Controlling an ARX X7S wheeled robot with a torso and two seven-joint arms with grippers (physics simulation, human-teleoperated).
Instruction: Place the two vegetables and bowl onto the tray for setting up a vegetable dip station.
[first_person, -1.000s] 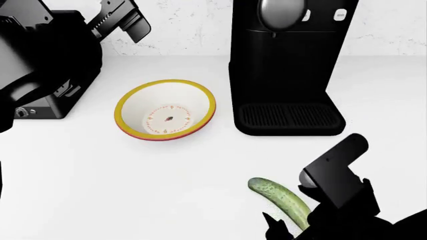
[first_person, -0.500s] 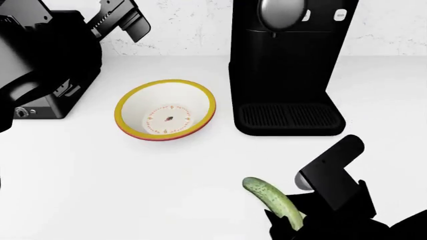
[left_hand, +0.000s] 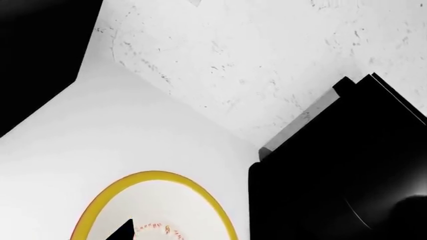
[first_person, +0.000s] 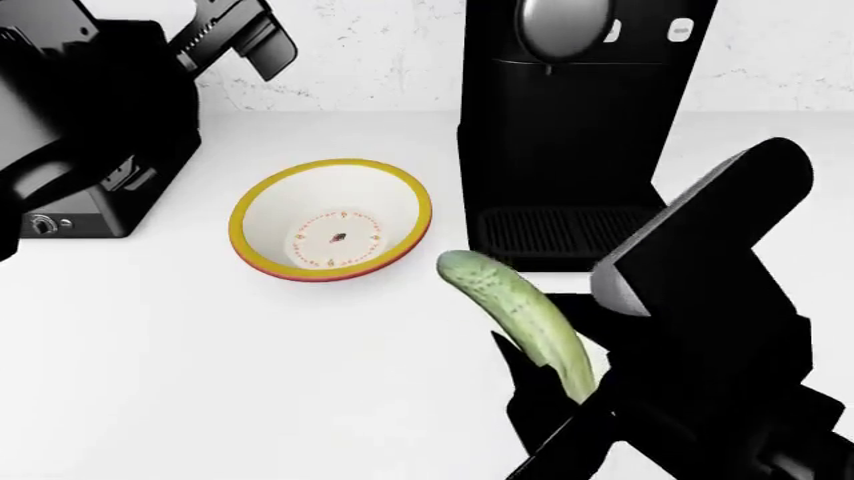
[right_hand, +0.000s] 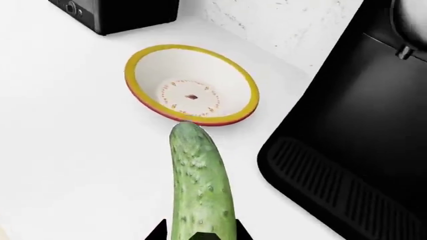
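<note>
Now my right gripper is clenched on the cucumber, grasping it at its lower end. In the head view the cucumber is lifted off the white counter and tilted, with its free tip pointing up and toward the bowl. In the right wrist view the cucumber comes out between my two black fingertips, and its rounded tip appears just in front of the red outside band of the bowl; I cannot tell from this view how high the tip is above the counter.

The bowl stands upright on the counter, left of the black coffee machine and near to it, not touching. Inside it is white with a small ring pattern, and the rim is yellow.

My left gripper is raised at the back left, above a black appliance that stands beside the wall. I cannot tell if it is released or clenched. The left wrist view shows only a part of the yellow rim of the bowl, the speckled wall and the dark body of the coffee machine.

The carrot and the tray do not appear in any view.
</note>
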